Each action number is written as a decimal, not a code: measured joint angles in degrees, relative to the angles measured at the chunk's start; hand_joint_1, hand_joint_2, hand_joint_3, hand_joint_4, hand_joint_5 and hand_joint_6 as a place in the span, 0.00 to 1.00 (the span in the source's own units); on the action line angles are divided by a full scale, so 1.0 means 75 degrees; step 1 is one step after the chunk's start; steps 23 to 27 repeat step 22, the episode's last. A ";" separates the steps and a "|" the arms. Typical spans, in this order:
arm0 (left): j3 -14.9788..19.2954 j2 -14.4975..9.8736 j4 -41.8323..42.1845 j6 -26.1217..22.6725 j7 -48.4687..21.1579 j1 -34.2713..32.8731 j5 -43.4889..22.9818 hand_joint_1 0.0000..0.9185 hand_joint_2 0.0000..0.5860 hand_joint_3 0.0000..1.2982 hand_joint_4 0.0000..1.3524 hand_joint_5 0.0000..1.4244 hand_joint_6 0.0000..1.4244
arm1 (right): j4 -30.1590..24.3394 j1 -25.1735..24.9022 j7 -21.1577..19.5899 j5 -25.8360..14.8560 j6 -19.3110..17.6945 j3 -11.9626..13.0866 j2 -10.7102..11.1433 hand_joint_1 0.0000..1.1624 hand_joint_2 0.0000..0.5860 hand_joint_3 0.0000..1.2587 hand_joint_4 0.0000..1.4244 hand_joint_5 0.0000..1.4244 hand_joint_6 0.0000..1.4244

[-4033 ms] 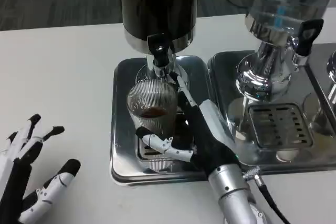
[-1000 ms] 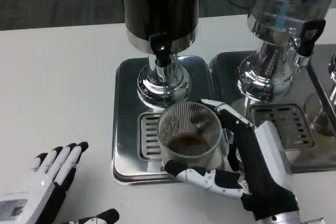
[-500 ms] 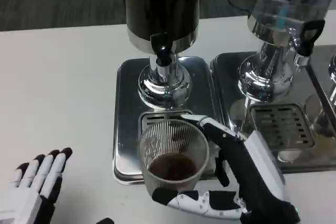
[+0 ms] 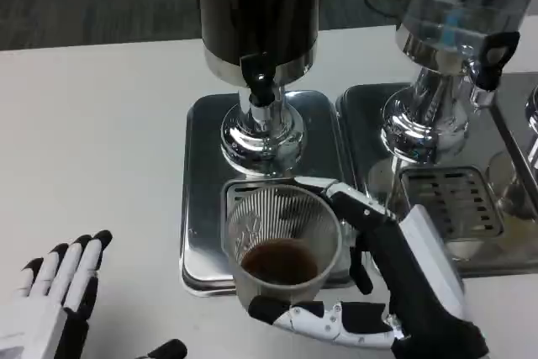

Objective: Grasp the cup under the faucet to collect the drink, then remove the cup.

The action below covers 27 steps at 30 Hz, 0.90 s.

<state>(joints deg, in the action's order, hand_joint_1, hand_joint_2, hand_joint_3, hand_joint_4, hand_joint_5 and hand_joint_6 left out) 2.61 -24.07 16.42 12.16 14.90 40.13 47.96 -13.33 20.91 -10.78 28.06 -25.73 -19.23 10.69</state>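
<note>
The clear ribbed plastic cup (image 4: 284, 250) has a little dark brown drink in the bottom. It sits in the robot's right hand (image 4: 395, 292), over the near edge of the shiny silver drip tray (image 4: 202, 182), a good way in front of the black faucet (image 4: 259, 81) of the tall dark drink dispenser (image 4: 256, 14).

The right hand is wrapped around the cup. White and black fingers (image 4: 353, 199) curl round the far right side, and another finger (image 4: 311, 319) hooks under the near side. So the hand has hold of the cup.

The cup looks thin and light. It may bend if squeezed hard, so a soft hold is best. The ribs should help stop it from slipping. The drink can slosh, so the cup should stay upright. I think the best place to hold is around the middle of the wall, not the rim.

The left hand (image 4: 50, 300) hovers above the near left corner of the white table (image 4: 92, 124). Its fingers are straight and close together, and it holds nothing. Part of it is cut off at the bottom edge.

The cup's bottom touches neither the tray nor the table. The top of the dispenser is cut off. The silver dispenser (image 4: 437, 48) at the right is also cut off.
</note>
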 measured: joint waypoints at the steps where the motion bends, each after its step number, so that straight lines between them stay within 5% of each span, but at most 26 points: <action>1: -0.0015 0.0000 0.0000 -0.0001 0.0000 -0.0021 0.0000 0.00 0.08 0.00 0.00 0.00 0.00 | 0.0000 0.0002 -0.0016 0.0000 0.0000 0.0039 -0.0025 0.84 0.22 0.41 0.47 0.67 0.99; 27: -0.0130 -0.0003 -0.0036 -0.0062 0.0003 -0.0302 0.0033 0.00 0.09 0.00 0.00 0.00 0.00 | 0.0166 -0.0091 0.0109 -0.0012 -0.0003 0.0076 -0.0179 0.82 0.23 0.41 0.47 0.67 0.97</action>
